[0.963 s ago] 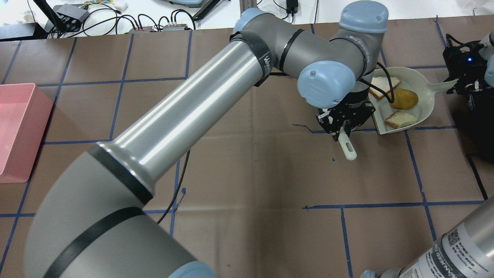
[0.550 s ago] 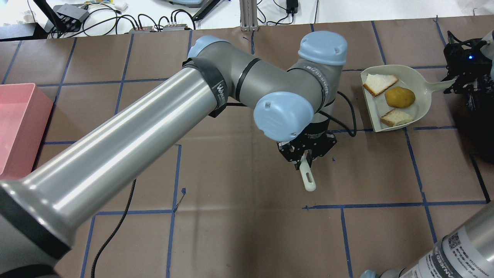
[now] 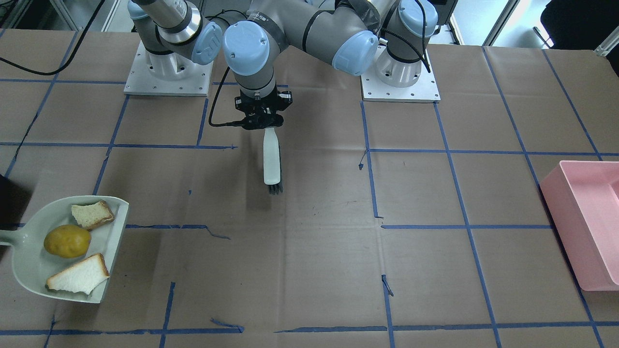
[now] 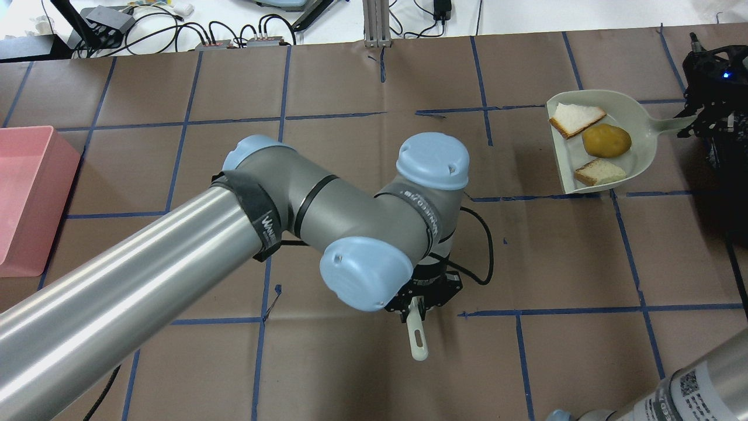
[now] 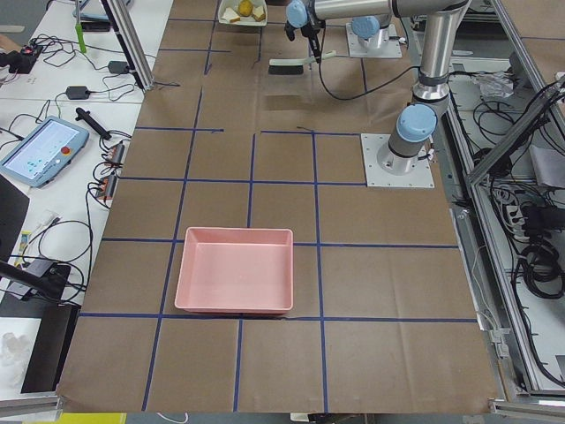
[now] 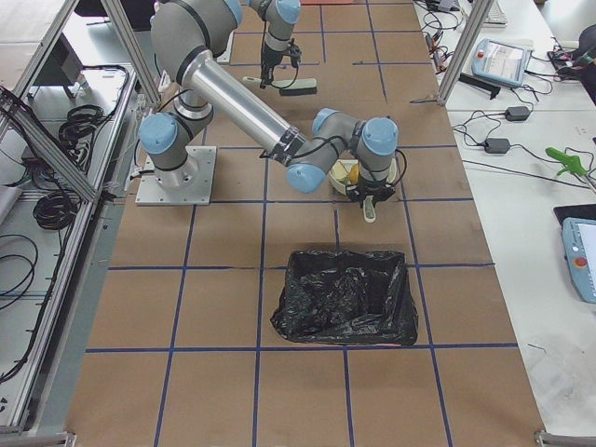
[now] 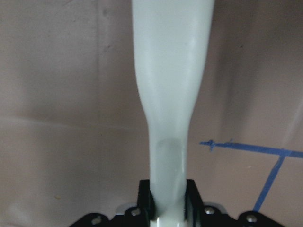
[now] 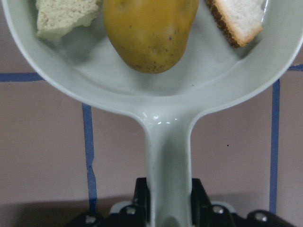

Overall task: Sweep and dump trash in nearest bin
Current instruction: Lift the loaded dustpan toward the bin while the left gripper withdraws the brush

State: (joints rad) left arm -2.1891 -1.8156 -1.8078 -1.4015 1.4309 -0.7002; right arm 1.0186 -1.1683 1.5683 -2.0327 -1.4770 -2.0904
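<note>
The trash lies in a pale green dustpan (image 4: 640, 156) at the far right: a yellow-brown potato (image 4: 606, 141), a white bread wedge (image 4: 575, 118) and a small bread chunk (image 4: 599, 172). My right gripper (image 4: 698, 120) is shut on the dustpan's handle (image 8: 168, 156), and the right wrist view shows the potato (image 8: 149, 33) just ahead. My left gripper (image 4: 418, 301) is shut on a white brush (image 3: 272, 164) with black bristles, near the table's middle and well apart from the dustpan (image 3: 29, 270). The brush handle (image 7: 170, 94) fills the left wrist view.
A pink bin (image 4: 29, 193) stands at the table's left end. A bin lined with a black bag (image 6: 345, 298) sits at the right end, close to the dustpan. Blue tape lines cross the brown paper cover. Cables and devices lie beyond the far edge.
My left arm has drawn the brush away from the dustpan, leftward and back toward the robot's base. The dustpan with the trash has shifted slightly toward the far edge.
</note>
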